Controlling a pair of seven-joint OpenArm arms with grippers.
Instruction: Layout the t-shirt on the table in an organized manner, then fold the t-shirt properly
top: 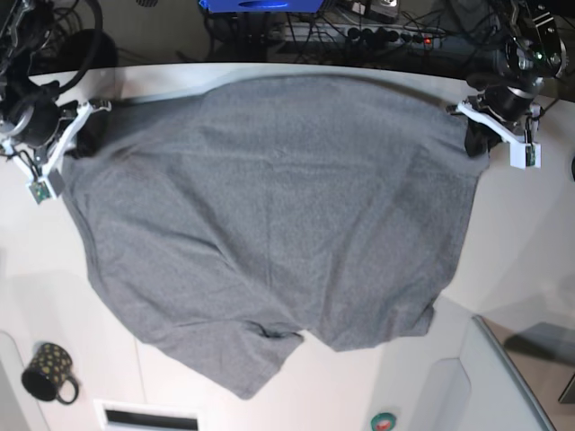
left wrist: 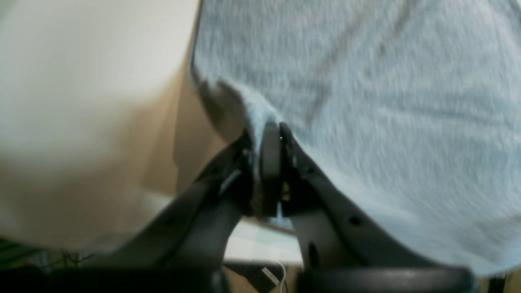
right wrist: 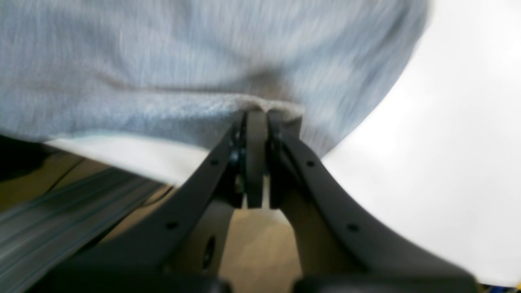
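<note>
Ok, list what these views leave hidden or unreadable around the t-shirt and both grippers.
- Base view: the right gripper and left gripper tips are tucked behind the t-shirt edge.
- Both wrist views: motion blur smears the fabric; no tag readable.
- Base view: the mug pattern is too small.
- Table under the shirt: covered.

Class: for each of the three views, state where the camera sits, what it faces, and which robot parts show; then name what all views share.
Left wrist: behind the left claw, facing the t-shirt it pinches.
Right wrist: behind the right claw, pinching the hem.
Base: overhead, looking down on the table; both arms show.
Shared: the t-shirt.
</note>
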